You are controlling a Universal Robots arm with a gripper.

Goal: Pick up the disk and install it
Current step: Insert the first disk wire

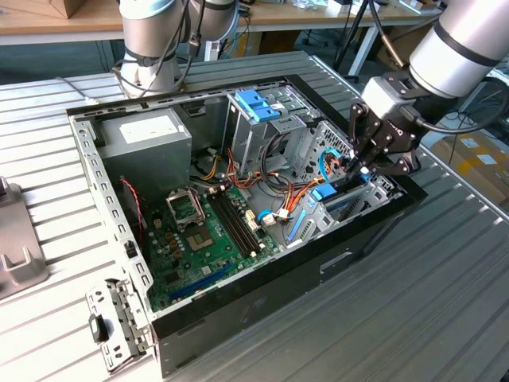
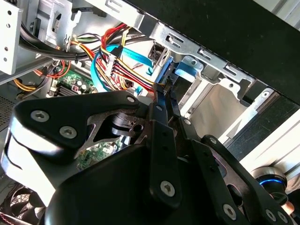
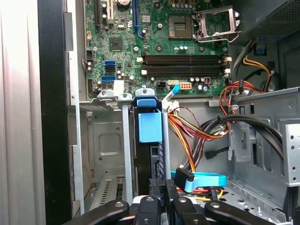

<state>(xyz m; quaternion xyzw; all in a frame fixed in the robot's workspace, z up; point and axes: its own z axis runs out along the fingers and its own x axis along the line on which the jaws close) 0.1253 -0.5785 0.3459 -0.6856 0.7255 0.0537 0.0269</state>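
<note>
Now, jaws: the gripper [image 1: 362, 169] is reaching down into the open computer case [image 1: 262, 306] at the exterior view's right; in both wrist views its two black fingers [image 2: 165, 101] are lying close together, pinched on the top edge of the disk [image 3: 151, 140].

Disk place: it is sitting on edge inside a metal bay [image 3: 112, 140] at the case's front corner, next to the black case wall [image 3: 51, 93], between upright silver rails.

Disk axis: in the first wrist view its long axis is running from the fingers toward the motherboard [image 3: 154, 37], with a blue plastic tab [image 3: 150, 126] showing on its far end and only its thin dark edge in sight; its label side is hidden.

Disk in the exterior view: a blue piece [image 1: 324, 193] is showing just under the fingertips; the body itself is too hidden to make out.

Beside the disk: a flat blue data cable [image 3: 201, 180] and a bundle of red, yellow and black wires [image 3: 197, 136] are lying just next to the bay.

Case contents: the green motherboard is covering the floor, a grey power supply box [image 1: 147, 143] is sitting in the far corner, and an upright metal cage with a blue plastic top [image 1: 258, 107] is standing between that box and the gripper.

Outside the case: it is resting on a slatted metal table [image 1: 413, 318]; a loose metal bracket [image 1: 119, 322] is lying by its near corner.
</note>
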